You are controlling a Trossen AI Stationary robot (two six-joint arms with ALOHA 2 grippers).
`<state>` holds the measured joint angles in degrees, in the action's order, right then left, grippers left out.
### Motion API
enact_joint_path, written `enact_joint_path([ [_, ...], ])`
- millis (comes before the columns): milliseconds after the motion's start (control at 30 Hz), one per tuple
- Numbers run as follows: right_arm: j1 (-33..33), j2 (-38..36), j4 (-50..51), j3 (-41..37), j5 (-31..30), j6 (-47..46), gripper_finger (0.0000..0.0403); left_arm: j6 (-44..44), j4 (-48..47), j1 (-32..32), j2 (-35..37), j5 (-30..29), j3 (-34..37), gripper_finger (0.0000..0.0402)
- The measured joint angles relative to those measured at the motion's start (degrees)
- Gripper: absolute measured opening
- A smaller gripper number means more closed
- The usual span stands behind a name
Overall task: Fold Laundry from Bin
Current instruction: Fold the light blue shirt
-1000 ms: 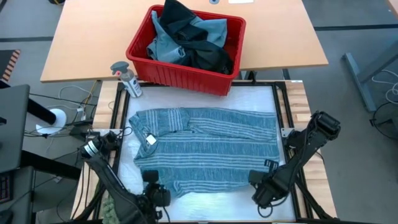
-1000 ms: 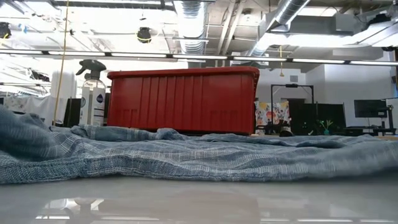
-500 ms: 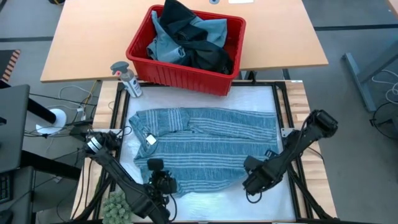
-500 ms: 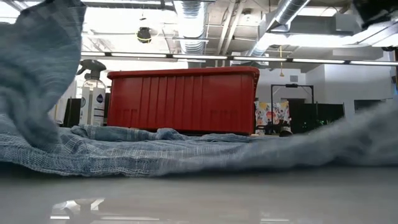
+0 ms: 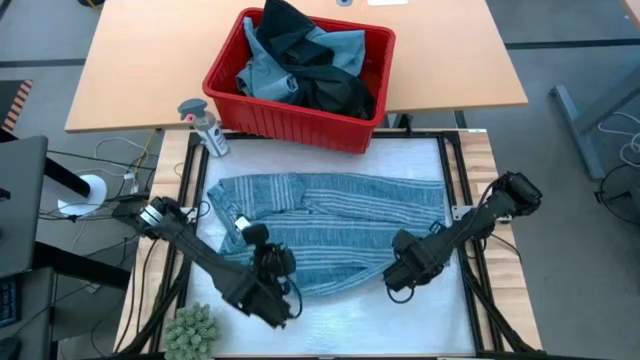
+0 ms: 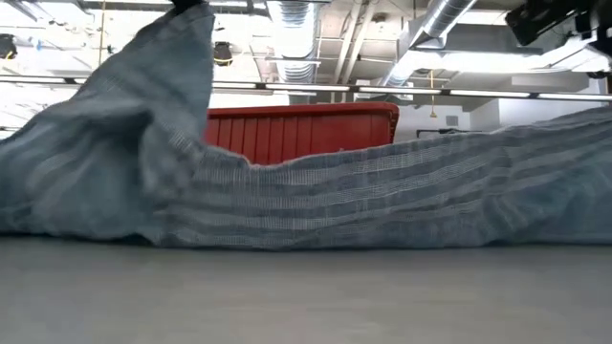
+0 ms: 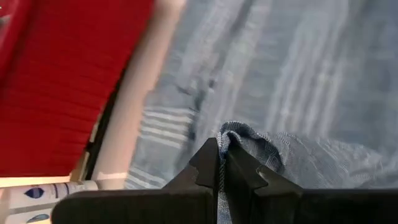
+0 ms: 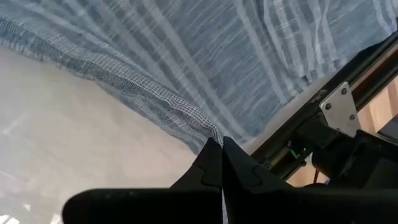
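Observation:
The grey-blue striped garment lies spread on the white table top, with its near edge lifted. My left gripper is shut on that edge at the garment's left. My right gripper is shut on it at the right. In the low view the cloth rises like a curtain, highest at the left. The red bin stands on the wooden table beyond and holds light blue and dark garments. My left gripper pinches a bunched bit of the garment's near edge between its two fingers. That edge is lifted off the table and the cloth slopes down from it to the part lying flat. My right gripper pinches the garment's near hem between its two fingers, at their free ends. The hem is lifted clear of the table and the cloth runs away from it in a fairly taut sheet toward the far side.
A spray bottle stands at the table's far left corner beside the bin. A green fuzzy object sits at the near left. A black frame runs round the white surface. Bare white surface lies near the front edge.
Both grippers have risen and gone from the table's near edge toward the far edge, staying shut on the striped garment's near edge. That edge has lifted off the table and come over toward the middle, while the far part near the bin has stayed flat.

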<state>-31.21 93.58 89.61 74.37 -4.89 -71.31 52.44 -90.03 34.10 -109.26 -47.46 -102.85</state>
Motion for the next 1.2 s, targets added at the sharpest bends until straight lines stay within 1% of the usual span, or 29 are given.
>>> enact_joint_path([
  [200, 4.8, 0.0, 0.0, 0.0, -1.3, 4.3, 0.0018, -2.2, 0.0, -4.8, 4.7, -3.2, 0.0, 0.0000],
  [433, 9.9, 0.0, 0.4, 0.0, -2.8, 8.2, 0.0018, -6.1, 0.1, -9.7, 5.6, -1.3, 0.1, 0.0000],
  [533, 11.9, -0.1, 0.4, -0.4, -2.8, 9.4, 0.0018, -5.3, 0.1, -10.6, 5.7, -0.1, 2.7, 0.0000],
  [667, 14.6, -0.1, 0.4, -1.5, -2.8, 10.5, 0.0018, -2.6, 0.0, -11.1, 6.2, 3.3, 9.5, 0.0000],
  [800, 16.7, -0.1, 0.5, -3.3, -2.8, 12.7, 0.0018, 0.5, 0.0, -10.9, 6.7, 3.4, 15.1, 0.0000],
  [967, 18.5, -0.1, 0.4, -5.7, -1.3, 14.4, 0.0018, 0.3, 0.0, -12.5, 8.7, 2.6, 17.5, 0.0000],
  [1200, 21.7, -0.1, -1.2, -7.4, -1.3, 19.0, 0.0018, -3.8, 0.0, -16.9, 12.8, 1.6, 17.6, 0.0000],
])
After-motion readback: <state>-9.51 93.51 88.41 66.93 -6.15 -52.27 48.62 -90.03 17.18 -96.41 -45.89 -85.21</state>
